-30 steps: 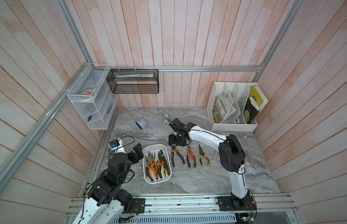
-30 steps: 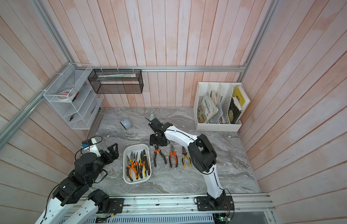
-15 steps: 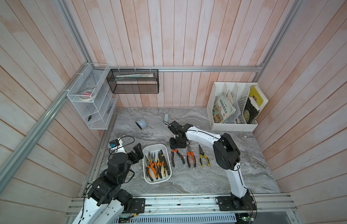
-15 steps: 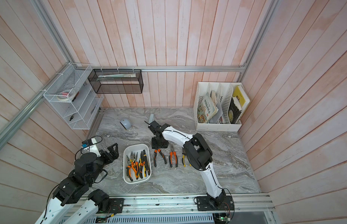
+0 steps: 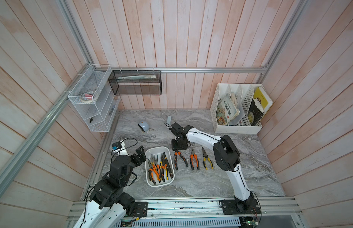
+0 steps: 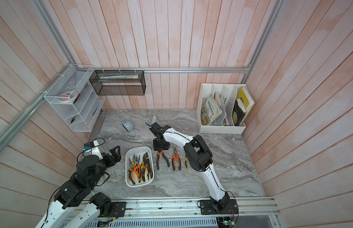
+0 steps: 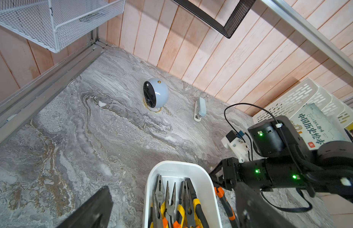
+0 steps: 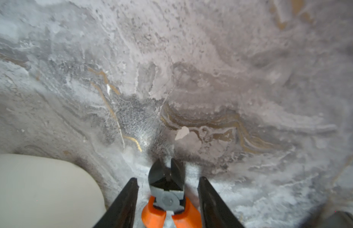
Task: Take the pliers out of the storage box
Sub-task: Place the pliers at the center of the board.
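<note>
**Pinch risk at box wall**

The right gripper [image 8: 167, 179] stood half-wide astride the head of the orange-handled pliers [image 8: 167, 199], fingers [image 8: 124, 197] clear, the pair flat on the table [image 5: 191, 185] just beside the storage box [image 5: 158, 149]. Closing on the tapered head might squirt it into the box wall. The left gripper [image 5: 140, 155] gaped wide across the box. Inside lay the other pliers [image 5: 160, 167]; bare table nearer the robot.

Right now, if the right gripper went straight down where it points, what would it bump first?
Likely the marble tabletop: the right gripper's open jaws straddle the steel head of the orange-handled pliers lying there, gaps either side. The head might touch first; depth is unclear.
</note>
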